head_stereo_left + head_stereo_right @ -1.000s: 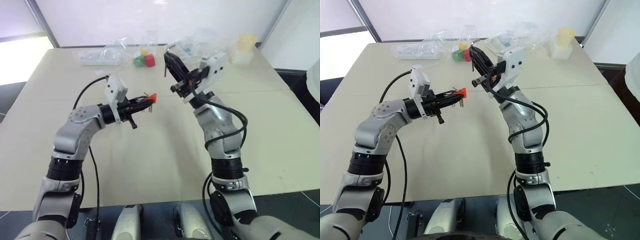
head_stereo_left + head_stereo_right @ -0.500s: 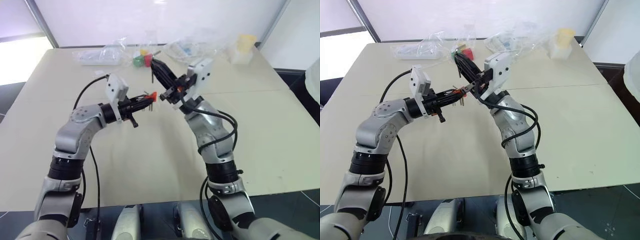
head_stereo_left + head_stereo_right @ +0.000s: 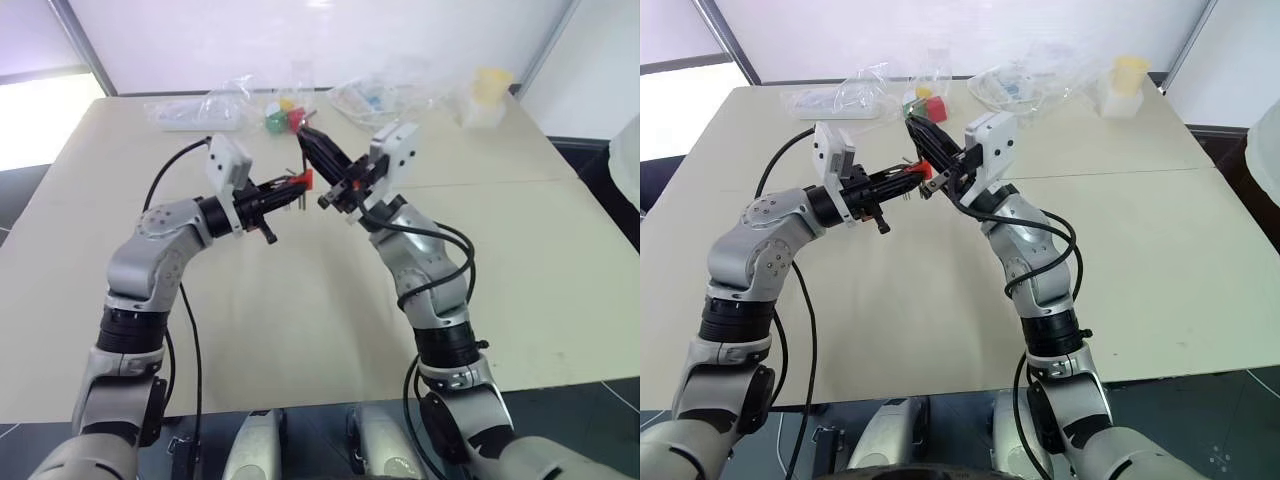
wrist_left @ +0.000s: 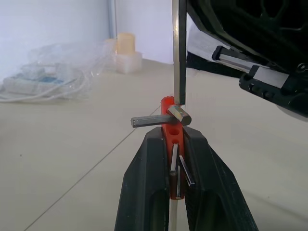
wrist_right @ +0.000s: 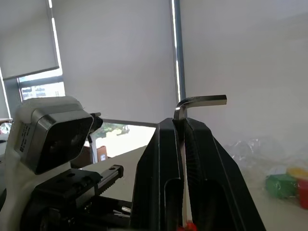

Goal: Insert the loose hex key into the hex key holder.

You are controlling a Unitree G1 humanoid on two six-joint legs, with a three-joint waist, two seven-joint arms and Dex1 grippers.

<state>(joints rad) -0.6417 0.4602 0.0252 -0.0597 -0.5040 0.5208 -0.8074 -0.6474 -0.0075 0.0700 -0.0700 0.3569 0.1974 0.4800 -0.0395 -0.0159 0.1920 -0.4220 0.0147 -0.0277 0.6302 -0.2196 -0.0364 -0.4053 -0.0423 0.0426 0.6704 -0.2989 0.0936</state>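
Both grippers grip tight: left gripper [image 4: 177,144] holds the hex key holder [image 4: 169,137], right gripper [image 5: 183,126] pinches the loose hex key [image 5: 199,101]. The key has swung in and now hangs just above the orange holder, over the table [image 3: 300,310].

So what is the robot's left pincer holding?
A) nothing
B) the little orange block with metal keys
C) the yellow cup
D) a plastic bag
B: the left pincer is shut on the orange hex key holder, held up above the table.
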